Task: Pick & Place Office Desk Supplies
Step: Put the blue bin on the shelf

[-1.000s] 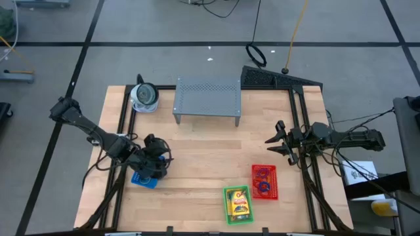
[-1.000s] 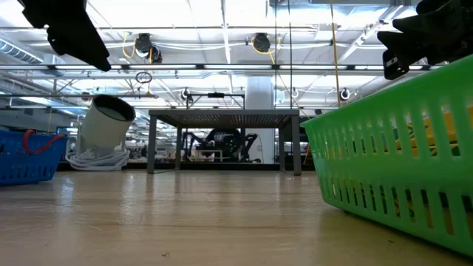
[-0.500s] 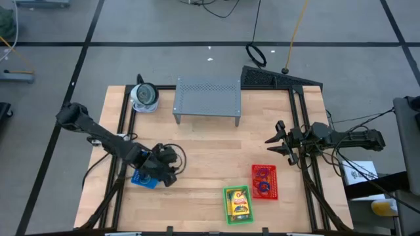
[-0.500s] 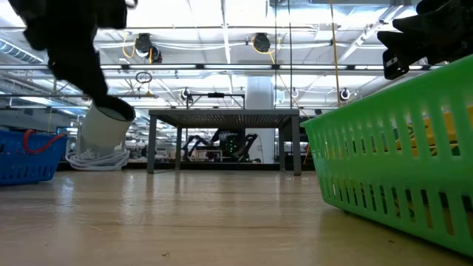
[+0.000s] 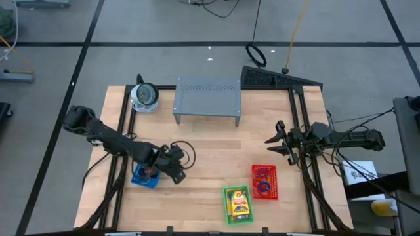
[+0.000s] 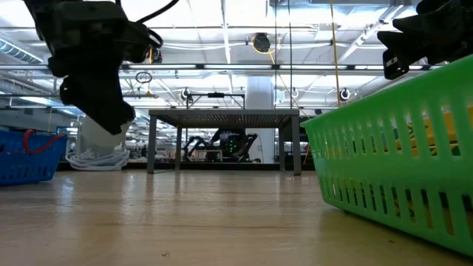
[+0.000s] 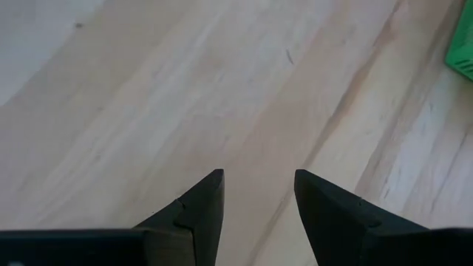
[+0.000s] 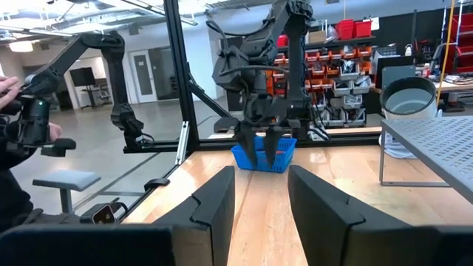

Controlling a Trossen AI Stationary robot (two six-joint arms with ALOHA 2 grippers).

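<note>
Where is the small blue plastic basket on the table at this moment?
In the high view, the small blue plastic basket sits on the table's left side near the front edge, just beside the left gripper.

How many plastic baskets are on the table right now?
3. A blue basket sits on the table's left side beside the left claw, a red basket on the right side, and a green basket at the front edge next to the red one.

The left pincer (image 5: 178, 172) hangs over the wooden surface (image 5: 210, 141) just beside the blue basket (image 5: 142, 177); the right pincer (image 5: 274, 145) waits raised just behind the red basket (image 5: 265, 181).
</note>
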